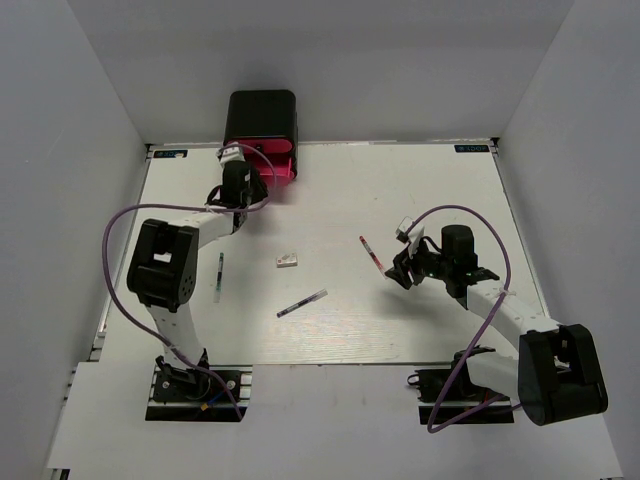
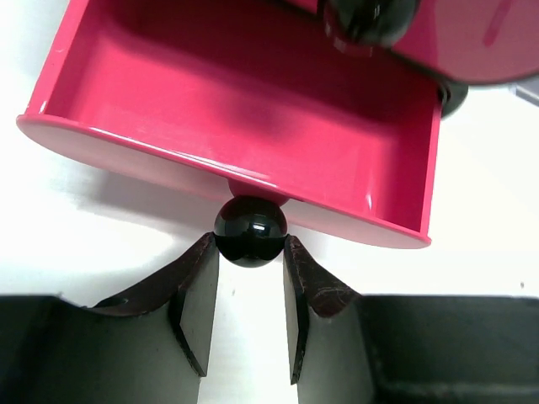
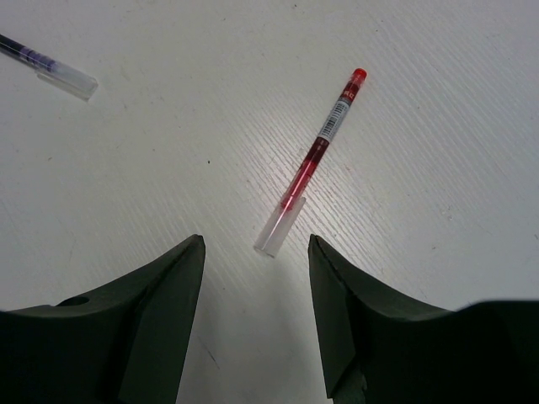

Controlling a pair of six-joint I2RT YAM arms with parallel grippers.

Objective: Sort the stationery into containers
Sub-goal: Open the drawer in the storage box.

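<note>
The black box [image 1: 262, 112] stands at the table's far edge. Its bottom pink-red drawer [image 1: 275, 163] is pulled out, and in the left wrist view the drawer [image 2: 253, 109] is empty inside. My left gripper [image 1: 247, 170] is at the drawer's front, and its fingers [image 2: 199, 278] are shut on the drawer's black round knob [image 2: 249, 231]. My right gripper [image 1: 405, 268] is open just above the table. A thin red pen with a clear cap [image 3: 312, 164] lies just ahead of its jaws; it also shows in the top view [image 1: 371, 252].
A white eraser [image 1: 287, 261], a dark-and-white pen [image 1: 302, 303] and another thin pen [image 1: 219, 276] lie mid-table. A pen end [image 3: 50, 66] shows in the right wrist view. The knob [image 2: 370, 18] of the closed upper drawer sits above the open one.
</note>
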